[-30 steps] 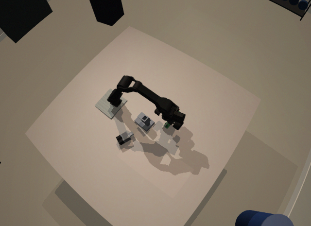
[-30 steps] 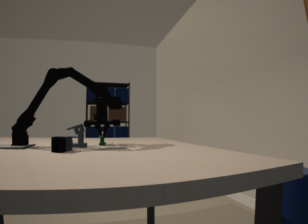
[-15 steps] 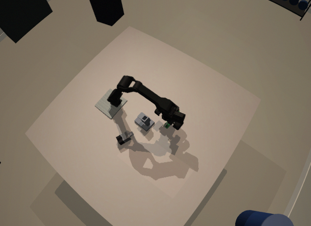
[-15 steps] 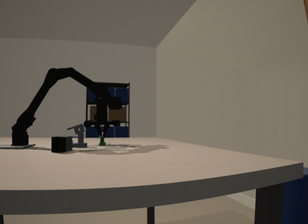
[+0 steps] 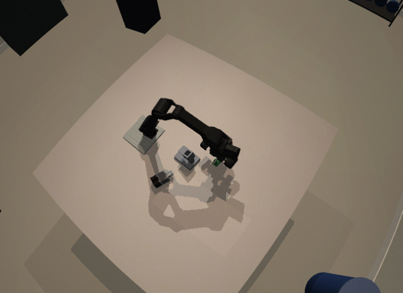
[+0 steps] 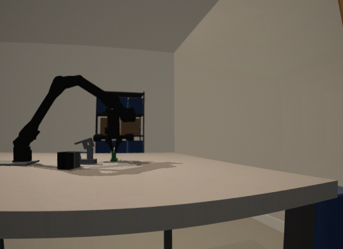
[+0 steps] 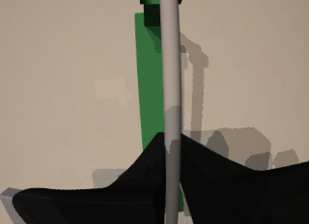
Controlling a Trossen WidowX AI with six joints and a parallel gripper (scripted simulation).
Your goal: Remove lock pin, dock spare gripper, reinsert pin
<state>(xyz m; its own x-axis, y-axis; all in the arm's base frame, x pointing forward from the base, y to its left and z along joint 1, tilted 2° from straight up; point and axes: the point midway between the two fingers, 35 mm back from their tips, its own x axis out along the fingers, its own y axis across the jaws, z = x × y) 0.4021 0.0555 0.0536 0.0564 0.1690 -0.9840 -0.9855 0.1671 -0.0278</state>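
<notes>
My gripper [image 6: 114,152] [image 7: 168,138] points down and is shut on the grey lock pin [image 7: 170,55]. The pin lies across the fingertips, over a green holder [image 5: 216,162] [image 6: 113,158] [image 7: 151,84]. Whether the pin touches the holder is hard to tell. The grey mount [image 5: 194,161] [image 6: 89,155] stands between the arm's base and the holder, its tilted socket raised on a post. No pin is visible in the socket. The spare gripper [image 5: 159,179] [image 6: 66,160], a dark block with a grey end, lies on the table apart from the mount.
The arm's base stands on a pale plate [image 5: 131,137] [image 6: 8,163] at the table's left. The arm reaches past the mount, its shadow falling across the table. A grey edge [image 7: 11,197] shows at the wrist view's lower left. A shelf rack [image 6: 143,116] stands beyond the table.
</notes>
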